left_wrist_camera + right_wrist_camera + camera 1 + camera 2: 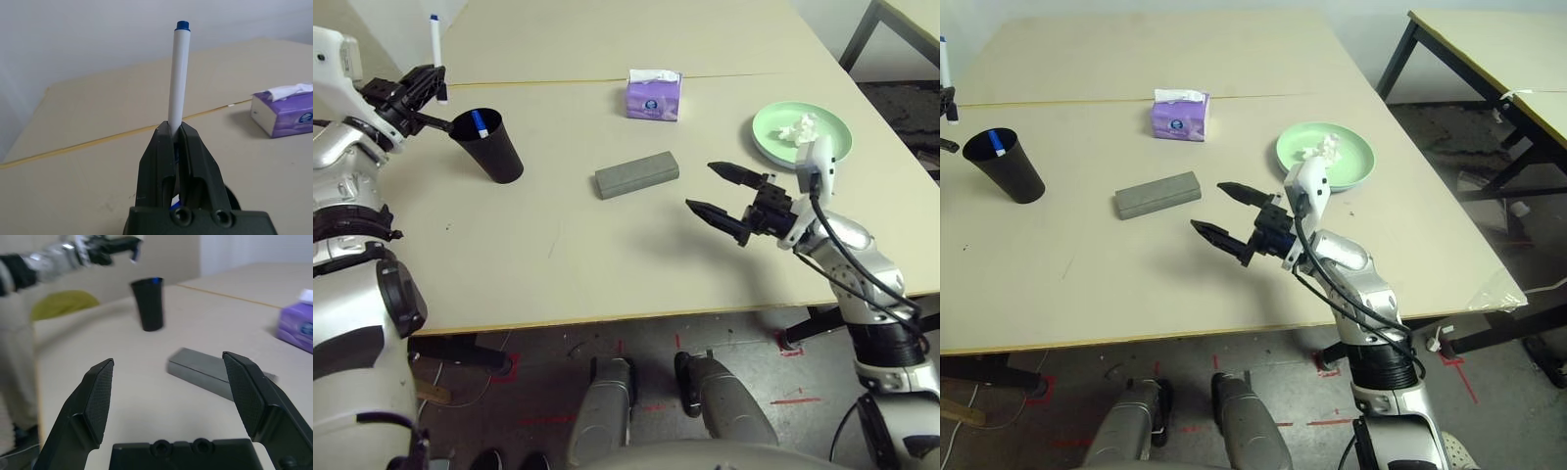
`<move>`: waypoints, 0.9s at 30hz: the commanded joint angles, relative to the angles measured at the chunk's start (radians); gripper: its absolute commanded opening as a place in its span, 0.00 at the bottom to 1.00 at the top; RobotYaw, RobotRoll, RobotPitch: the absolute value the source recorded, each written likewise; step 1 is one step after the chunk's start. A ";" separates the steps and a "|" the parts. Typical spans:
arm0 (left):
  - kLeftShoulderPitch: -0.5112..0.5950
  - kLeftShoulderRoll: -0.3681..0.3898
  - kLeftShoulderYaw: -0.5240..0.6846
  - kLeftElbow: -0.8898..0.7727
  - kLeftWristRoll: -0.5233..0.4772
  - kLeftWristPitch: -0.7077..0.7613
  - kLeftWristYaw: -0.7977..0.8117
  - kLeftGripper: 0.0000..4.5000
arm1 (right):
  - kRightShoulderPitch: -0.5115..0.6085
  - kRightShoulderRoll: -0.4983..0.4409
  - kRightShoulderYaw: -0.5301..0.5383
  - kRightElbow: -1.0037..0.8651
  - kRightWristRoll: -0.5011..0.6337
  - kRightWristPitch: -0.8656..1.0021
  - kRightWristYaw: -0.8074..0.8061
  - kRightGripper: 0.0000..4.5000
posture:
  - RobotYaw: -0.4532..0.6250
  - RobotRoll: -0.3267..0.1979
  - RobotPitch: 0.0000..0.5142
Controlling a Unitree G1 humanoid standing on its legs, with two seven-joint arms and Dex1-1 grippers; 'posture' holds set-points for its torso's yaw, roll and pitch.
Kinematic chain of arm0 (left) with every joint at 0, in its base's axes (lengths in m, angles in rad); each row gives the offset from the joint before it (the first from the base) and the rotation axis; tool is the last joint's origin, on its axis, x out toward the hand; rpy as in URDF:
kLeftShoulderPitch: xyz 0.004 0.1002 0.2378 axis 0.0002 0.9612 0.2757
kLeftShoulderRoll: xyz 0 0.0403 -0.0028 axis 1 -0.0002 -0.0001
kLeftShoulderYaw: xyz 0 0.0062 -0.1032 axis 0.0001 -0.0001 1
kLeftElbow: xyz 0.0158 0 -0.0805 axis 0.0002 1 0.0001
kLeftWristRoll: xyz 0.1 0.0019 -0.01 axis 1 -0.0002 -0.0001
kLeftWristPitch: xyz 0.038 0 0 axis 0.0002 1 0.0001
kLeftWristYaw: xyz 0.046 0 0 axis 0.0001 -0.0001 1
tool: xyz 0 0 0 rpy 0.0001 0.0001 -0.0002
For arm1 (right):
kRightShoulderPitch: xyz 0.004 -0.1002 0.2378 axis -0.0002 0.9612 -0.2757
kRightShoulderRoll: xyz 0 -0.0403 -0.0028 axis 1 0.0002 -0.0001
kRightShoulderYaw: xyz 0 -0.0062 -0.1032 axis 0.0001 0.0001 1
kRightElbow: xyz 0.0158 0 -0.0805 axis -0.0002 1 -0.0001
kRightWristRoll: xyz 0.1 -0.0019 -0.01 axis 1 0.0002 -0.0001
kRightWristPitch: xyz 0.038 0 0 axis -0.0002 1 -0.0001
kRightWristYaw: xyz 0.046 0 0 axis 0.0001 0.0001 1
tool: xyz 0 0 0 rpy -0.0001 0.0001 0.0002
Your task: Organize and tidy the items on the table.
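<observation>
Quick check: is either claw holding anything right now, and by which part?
The left claw is shut on a white marker, gripped near its lower end, blue-capped tip pointing up. The right claw is open and empty.

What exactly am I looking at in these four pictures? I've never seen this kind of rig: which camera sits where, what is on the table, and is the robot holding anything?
This is a humanoid robot with two arms, standing at a pale table. The two wide pictures come from a stereo camera on its head, looking down over its arms. The other two come from cameras on its wrists, looking along each gripper's fingers.

The left gripper is shut on a white marker with a blue cap, held above a black cup that already holds another marker. The right gripper hangs open and empty over the table, near a grey block.

Also on the table: a purple tissue box and a light-green plate with a crumpled tissue on it.
</observation>
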 commanded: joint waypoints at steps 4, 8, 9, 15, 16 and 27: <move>0.014 -0.014 0.010 0.041 0.007 -0.030 0.021 0.01 | 0.016 -0.027 -0.001 -0.035 0.014 0.025 0.029 1.00 | 0.34 0.62 0.35; 0.012 -0.030 0.009 0.046 0.007 -0.037 0.032 0.01 | 0.025 -0.033 -0.002 -0.048 0.015 0.034 0.034 1.00 | 0.34 0.62 0.36; 0.013 -0.033 0.008 0.047 0.008 -0.039 0.033 0.01 | 0.028 -0.034 -0.003 -0.051 0.015 0.035 0.035 1.00 | 0.34 0.62 0.36; 0.019 -0.045 0.010 0.048 0.006 -0.040 0.034 0.01 | 0.034 -0.038 -0.010 -0.068 0.022 0.049 0.030 1.00 | 0.33 0.62 0.36; 0.021 -0.049 0.010 0.048 0.006 -0.042 0.036 0.01 | 0.036 -0.040 -0.011 -0.073 0.022 0.051 0.030 1.00 | 0.33 0.62 0.36; 0.037 -0.065 0.019 0.049 0.005 -0.102 0.061 0.01 | 0.032 -0.048 -0.022 -0.095 0.047 0.076 0.015 1.00 | 0.32 0.62 0.37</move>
